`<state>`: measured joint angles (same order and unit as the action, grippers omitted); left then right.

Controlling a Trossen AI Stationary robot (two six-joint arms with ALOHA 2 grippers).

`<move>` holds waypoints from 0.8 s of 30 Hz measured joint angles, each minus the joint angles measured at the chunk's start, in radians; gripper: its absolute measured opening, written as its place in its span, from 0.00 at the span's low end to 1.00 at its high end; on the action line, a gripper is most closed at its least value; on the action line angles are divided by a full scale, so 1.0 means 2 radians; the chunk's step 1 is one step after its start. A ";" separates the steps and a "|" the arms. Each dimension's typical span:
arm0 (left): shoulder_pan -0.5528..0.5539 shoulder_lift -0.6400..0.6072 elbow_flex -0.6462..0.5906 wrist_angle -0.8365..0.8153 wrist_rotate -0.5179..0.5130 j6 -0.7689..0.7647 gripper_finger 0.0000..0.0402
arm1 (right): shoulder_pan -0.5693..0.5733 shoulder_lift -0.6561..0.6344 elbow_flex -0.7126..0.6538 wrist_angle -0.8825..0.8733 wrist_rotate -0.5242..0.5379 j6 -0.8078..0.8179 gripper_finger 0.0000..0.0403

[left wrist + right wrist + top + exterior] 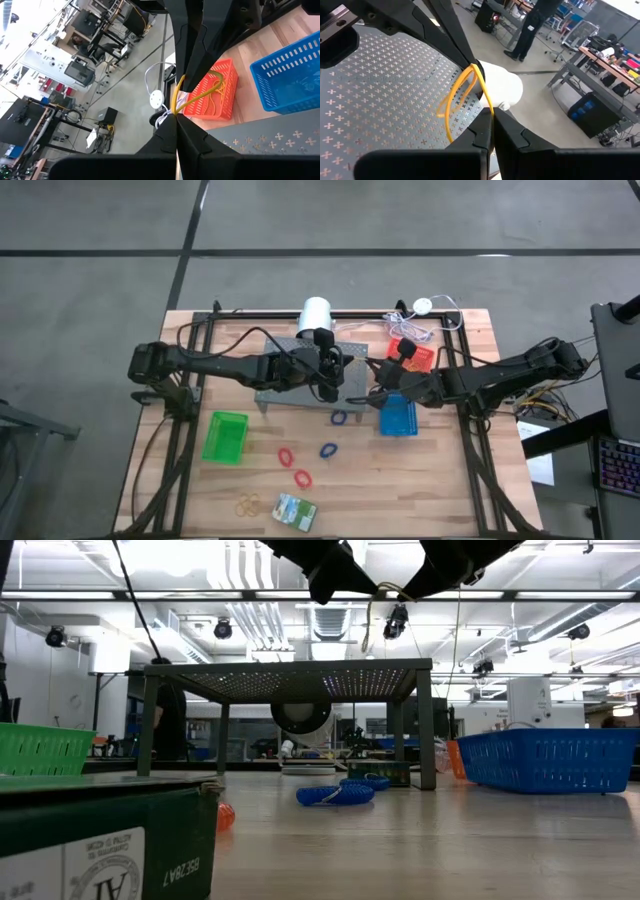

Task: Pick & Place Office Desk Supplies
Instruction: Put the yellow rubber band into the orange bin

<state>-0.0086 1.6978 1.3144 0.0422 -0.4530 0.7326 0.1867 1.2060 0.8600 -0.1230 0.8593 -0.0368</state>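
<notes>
Yellow rubber band (465, 92) pinched betw both grippers, L (176, 117) & R (487, 115), above grey stand (300, 375); loops, crayon box (295, 510) in front unsorted.

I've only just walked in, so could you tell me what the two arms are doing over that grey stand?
Both arms meet above the grey perforated stand. The left end effector and the right end effector are each shut on the same thin yellow rubber band, holding it between them in the air. The red bands, blue bands and the crayon box lie on the table, outside the baskets.
</notes>
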 joint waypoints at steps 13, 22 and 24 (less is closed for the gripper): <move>0.000 0.000 0.000 -0.012 0.000 -0.022 0.03 | 0.000 0.000 0.000 0.000 0.004 -0.009 0.02; 0.000 0.000 0.000 -0.012 0.000 -0.040 0.09 | 0.000 0.000 0.000 0.000 0.004 -0.009 0.02; 0.000 0.000 0.000 -0.012 0.000 -0.048 0.13 | 0.000 0.000 0.000 0.000 0.004 -0.009 0.02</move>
<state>-0.0082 1.6974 1.3144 0.0177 -0.4526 0.6375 0.1867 1.2060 0.8600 -0.1223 0.8665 -0.0555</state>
